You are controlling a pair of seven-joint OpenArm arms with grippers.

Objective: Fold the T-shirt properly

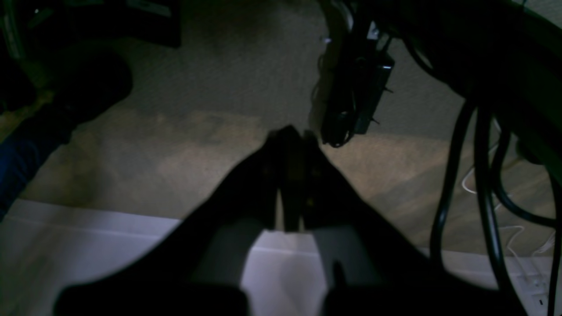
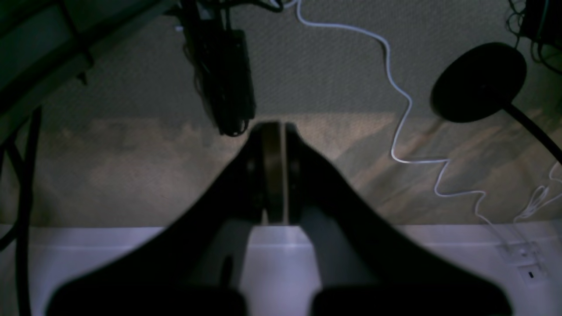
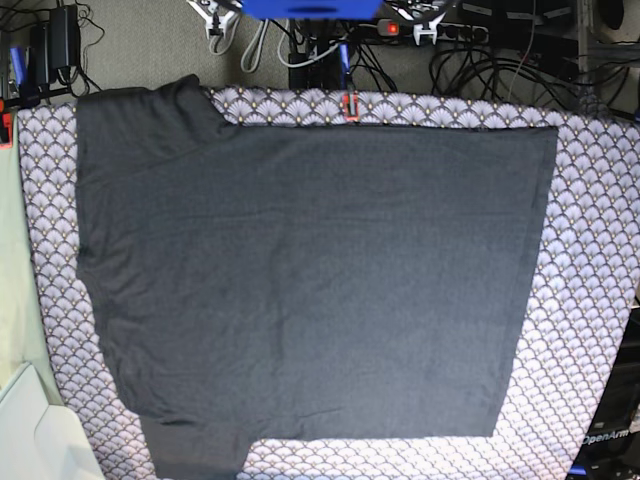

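T-shirt [image 3: 300, 280], a dark charcoal-grey soft knit, lies spread flat with its plain side up, covering most of the desk, one sleeve at the far left corner and another at the near left edge. Under it a purple-white scallop-patterned cloth [image 3: 590, 280] shows along the right and near edges. Both wrist views look down on beige carpet [image 2: 109, 175]. Left end effector [image 1: 290, 136] and right end effector [image 2: 276, 127] are clenched, holding nothing.

Base view looks straight down on the cloth [image 3: 590, 300]; both wrist views face carpet [image 1: 246, 79], sharing nothing with it.
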